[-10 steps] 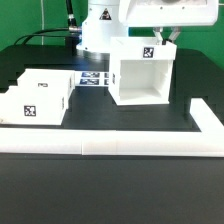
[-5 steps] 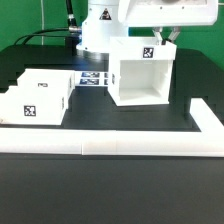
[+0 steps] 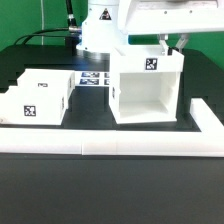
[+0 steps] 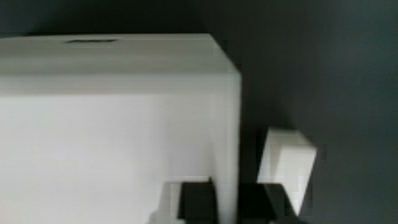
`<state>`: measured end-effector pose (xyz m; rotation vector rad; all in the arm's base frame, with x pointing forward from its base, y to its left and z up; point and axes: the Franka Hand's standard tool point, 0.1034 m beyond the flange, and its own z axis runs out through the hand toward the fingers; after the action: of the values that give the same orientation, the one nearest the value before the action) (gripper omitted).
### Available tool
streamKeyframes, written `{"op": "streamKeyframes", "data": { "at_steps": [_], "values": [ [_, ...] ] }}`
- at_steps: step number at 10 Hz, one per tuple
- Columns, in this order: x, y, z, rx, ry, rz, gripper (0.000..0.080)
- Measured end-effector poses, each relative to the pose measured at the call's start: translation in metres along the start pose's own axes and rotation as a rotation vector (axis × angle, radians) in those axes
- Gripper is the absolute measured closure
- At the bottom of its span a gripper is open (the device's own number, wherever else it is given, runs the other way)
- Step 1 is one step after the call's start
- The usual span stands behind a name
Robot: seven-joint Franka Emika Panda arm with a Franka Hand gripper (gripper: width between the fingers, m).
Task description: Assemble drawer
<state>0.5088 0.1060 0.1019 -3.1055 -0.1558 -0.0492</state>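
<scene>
Pinching the top edge of the tall white boxy plastic housing [image 3: 148, 92], the two-finger gripper [image 3: 172, 44] is clamped narrow on it.

Bright even light, white housing [image 3: 148, 95] nearly blown out, soft shade inside its cavity, wrist view dimmer, blurred, grainy

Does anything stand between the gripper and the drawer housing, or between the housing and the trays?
Nothing visible does. The gripper sits right at the housing, at the top edge of its right wall. Only black table and flat printed marker tags show between the housing and the trays.
</scene>
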Motion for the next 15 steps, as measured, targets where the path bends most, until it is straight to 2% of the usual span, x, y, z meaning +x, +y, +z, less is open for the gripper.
{"op": "streamKeyframes", "data": {
  "at_steps": [3, 4, 8, 11, 13, 15],
  "values": [
    [0.05, 0.01, 0.001, 0.01, 0.065, 0.032, 0.0762],
    [0.06, 0.01, 0.001, 0.013, 0.079, 0.034, 0.0762],
    [0.063, 0.009, 0.001, 0.019, 0.091, 0.042, 0.0762],
    [0.064, 0.006, 0.0, 0.037, 0.091, 0.174, 0.0762],
    [0.063, 0.001, 0.001, 0.056, 0.083, 0.413, 0.0762],
    [0.065, 0.004, 0.0, 0.055, 0.082, 0.576, 0.076]
  ]
}}
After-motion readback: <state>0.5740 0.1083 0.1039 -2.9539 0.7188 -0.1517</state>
